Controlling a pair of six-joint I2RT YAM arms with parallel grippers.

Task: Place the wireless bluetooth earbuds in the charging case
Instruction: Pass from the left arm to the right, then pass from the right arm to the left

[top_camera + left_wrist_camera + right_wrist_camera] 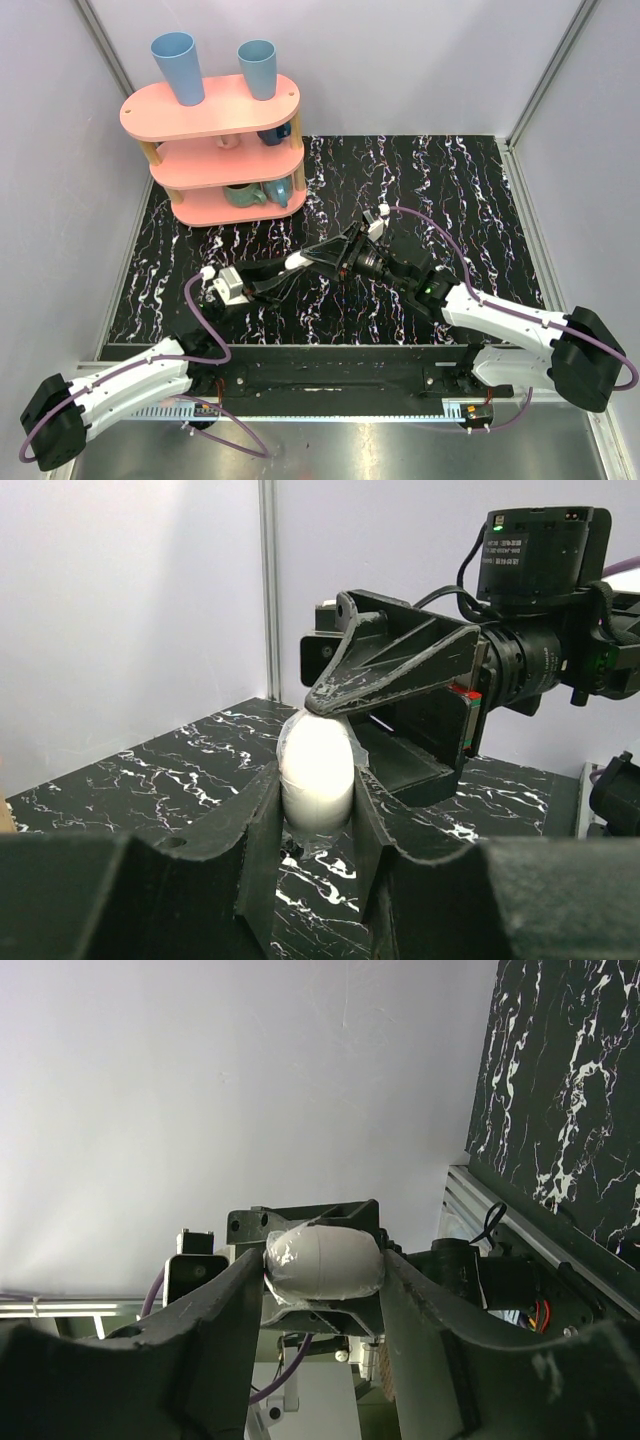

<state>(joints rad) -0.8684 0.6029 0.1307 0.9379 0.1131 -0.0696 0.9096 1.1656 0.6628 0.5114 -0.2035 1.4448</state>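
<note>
While both hands meet above the table (pixel 480 200), the charging case (pixel 315 770) stands upright between them, held off the surface.
Left hand (pixel 316 815) pinches the case's lower half between its black fingers (pixel 262 840). Right hand (pixel 322 1265) spans the case end to end, one tip on the crown and the other against the lower end, so it too looks clamped on the case. Judging by its gloss and pebble curves, the shell is hard, light and slick, and apt to squirt out of a pinch near a rounded end. The safer hold is low across the waist, leaving the top free to hinge open. No earbuds show in any view; being tiny and smooth, they would want a gentle fingertip pinch.
</note>
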